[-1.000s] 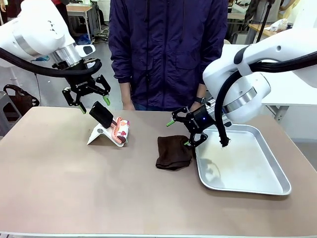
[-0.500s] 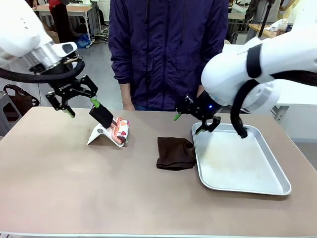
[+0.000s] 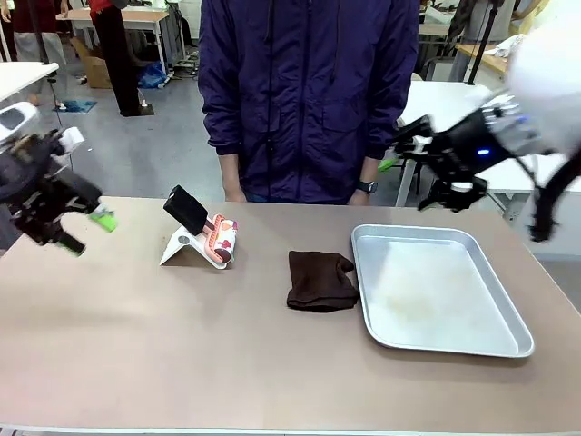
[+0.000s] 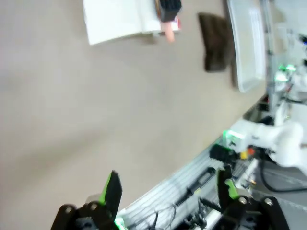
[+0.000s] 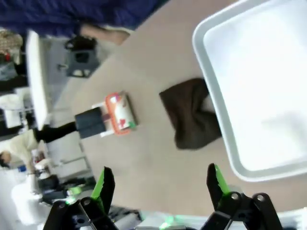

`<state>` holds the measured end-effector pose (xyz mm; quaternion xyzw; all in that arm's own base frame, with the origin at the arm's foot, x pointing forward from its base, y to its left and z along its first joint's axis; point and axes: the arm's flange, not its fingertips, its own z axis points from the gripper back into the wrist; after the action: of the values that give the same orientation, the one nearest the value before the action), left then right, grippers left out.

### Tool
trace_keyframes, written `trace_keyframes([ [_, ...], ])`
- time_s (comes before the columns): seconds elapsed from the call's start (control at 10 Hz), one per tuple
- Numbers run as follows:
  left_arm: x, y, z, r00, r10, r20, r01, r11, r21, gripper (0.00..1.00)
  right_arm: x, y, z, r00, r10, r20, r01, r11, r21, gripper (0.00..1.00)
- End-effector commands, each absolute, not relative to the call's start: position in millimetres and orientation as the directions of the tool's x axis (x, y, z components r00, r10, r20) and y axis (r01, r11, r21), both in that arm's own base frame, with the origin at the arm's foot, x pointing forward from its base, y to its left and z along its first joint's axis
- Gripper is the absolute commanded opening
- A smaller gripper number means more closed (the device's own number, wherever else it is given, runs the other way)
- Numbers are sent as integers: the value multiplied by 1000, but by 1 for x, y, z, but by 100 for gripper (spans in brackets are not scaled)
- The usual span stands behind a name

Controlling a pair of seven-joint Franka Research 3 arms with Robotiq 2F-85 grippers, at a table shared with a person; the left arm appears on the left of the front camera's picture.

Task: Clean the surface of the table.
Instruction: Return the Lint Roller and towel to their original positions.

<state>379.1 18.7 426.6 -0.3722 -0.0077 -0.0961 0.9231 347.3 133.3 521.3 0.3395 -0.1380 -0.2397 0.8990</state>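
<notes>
Both tools gape wide and hold nothing: left tool [image 3: 80, 232] at frame left, right tool [image 3: 434, 177] upper right, above the counter [image 3: 182, 336].

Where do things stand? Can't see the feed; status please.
Left gripper open, empty, at table's left edge. Right gripper open, empty, above tray. Table wiped. Brown cloth, phone stand on it.

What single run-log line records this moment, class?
left gripper: open, empty, at table's left edge | right gripper: open, empty, above tray | cloth: set down on table
</notes>
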Motion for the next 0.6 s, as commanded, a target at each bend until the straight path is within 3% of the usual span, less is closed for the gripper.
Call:
trace_keyframes([
  [0.0, 382, 50, 401, 977, -164, 138, 207, 569, -796, 100, 293, 87, 518, 817, -576, 30, 354, 541, 763, 100],
  [0.2, 379, 85, 374, 953, -48, 298, 294, 365, -883, 100, 264, 43, 505, 802, -575, -162, 434, 375, 819, 100],
  [0.4, 382, 110, 365, 922, -7, 388, 380, 215, -899, 100, 266, 9, 486, 741, -566, -362, 541, 182, 821, 100],
  [0.5, 384, 117, 364, 898, -12, 439, 434, 180, -883, 100, 276, 6, 475, 751, -515, -414, 570, 187, 800, 100],
])
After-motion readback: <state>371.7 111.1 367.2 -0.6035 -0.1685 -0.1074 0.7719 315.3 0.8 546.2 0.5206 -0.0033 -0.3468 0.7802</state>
